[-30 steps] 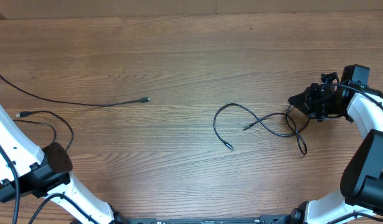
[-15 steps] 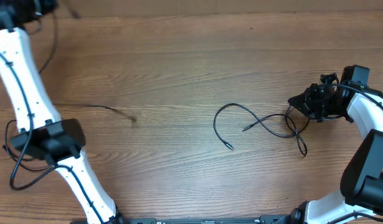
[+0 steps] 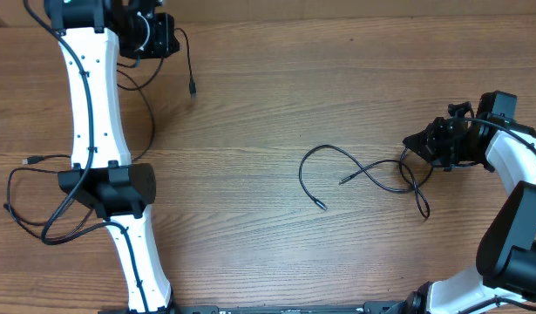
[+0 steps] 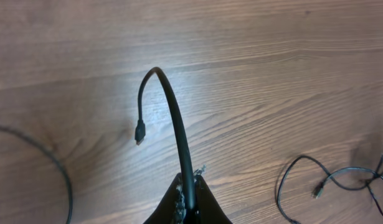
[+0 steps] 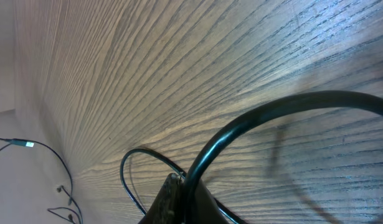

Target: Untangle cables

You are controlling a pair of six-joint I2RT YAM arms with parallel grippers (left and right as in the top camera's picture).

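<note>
The left end effector point(image 4: 190, 200) is closed tightly on 1 thin black cable point(image 4: 172, 106). The short free end of it arches up and then hangs down, with its plug point(image 4: 139, 132) above the wooden surface point(image 3: 268, 78). Compared with 1 second ago, this arm has swung from the near left corner to the far left corner and has lowered that cable. The right end effector point(image 3: 424, 142) is pinched on the tangled cables point(image 3: 355, 170) at the right side, in the same place as before.

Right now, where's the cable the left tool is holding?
Overhead, top-left of the table: the cable hangs from the left tool, plug dangling just to its right, far from the tangled cables.
</note>
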